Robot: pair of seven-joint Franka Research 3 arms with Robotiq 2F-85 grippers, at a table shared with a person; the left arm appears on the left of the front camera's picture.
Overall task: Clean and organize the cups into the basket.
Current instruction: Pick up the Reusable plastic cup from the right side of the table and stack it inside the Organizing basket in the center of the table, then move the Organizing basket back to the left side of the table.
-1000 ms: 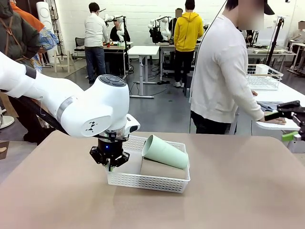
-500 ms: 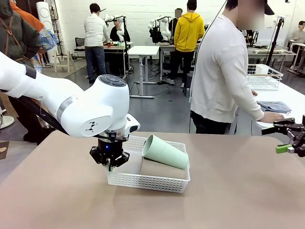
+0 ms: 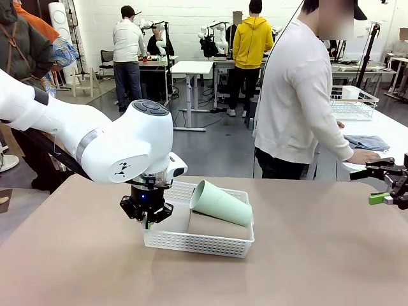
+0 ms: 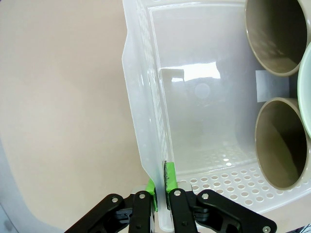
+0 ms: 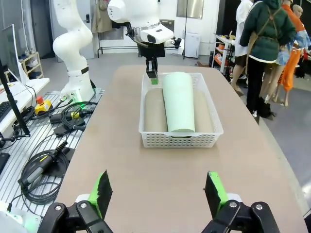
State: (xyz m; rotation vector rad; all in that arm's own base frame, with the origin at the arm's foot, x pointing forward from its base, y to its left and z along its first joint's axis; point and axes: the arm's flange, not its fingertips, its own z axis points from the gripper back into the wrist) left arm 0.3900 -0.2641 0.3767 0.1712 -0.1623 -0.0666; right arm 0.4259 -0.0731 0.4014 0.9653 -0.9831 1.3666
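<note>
The white mesh basket stands mid-table. In it a mint green cup lies across two tan cups that lie side by side. My left gripper points straight down at the basket's left end, shut on its rim. In the left wrist view the green pads pinch the basket wall, and two tan cup mouths face the camera. My right gripper hangs open at the table's far right. From its wrist view, the right gripper stands wide apart, well short of the basket and mint cup.
A person in a white top stands at the far side, turned to a side table with a wire basket and a folded cloth. Bare tabletop surrounds the basket. Cables and an emergency stop button lie beside the table.
My right gripper has dropped lower at the picture's right edge, then stopped. My left gripper, the basket and the cups have not moved.
</note>
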